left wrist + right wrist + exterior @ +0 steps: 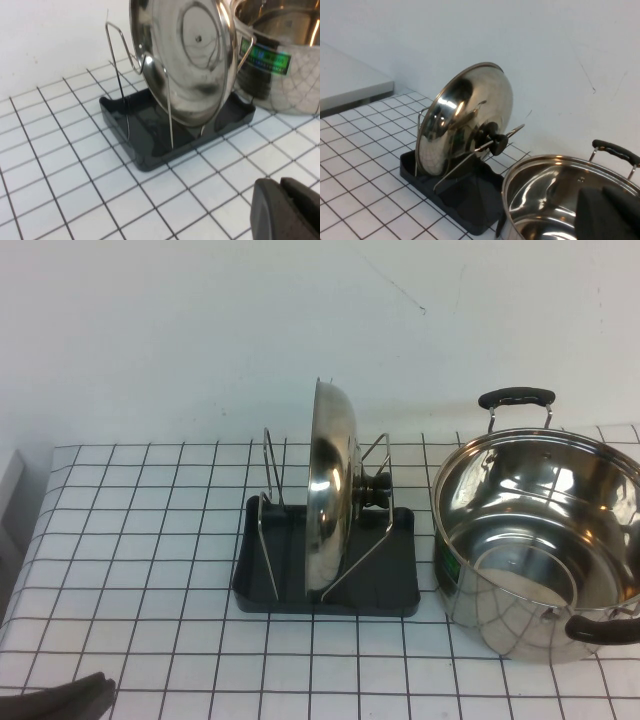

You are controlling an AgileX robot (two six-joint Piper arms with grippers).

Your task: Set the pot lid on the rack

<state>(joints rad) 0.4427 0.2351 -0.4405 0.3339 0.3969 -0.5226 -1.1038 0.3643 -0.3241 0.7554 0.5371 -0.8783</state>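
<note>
Gridded tabletop [150, 540]: domed steel pot lid [330, 500] upright in wire-looped rack [395, 585]; both tools shut.

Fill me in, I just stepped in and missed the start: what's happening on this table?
Nothing is being handled right now. The pot lid stands on edge in the rack, propped between its wire loops, knob facing the open pot beside it. The left pincer sits low at the table's near left corner. The right pincer hovers by the pot, holding nothing.
</note>
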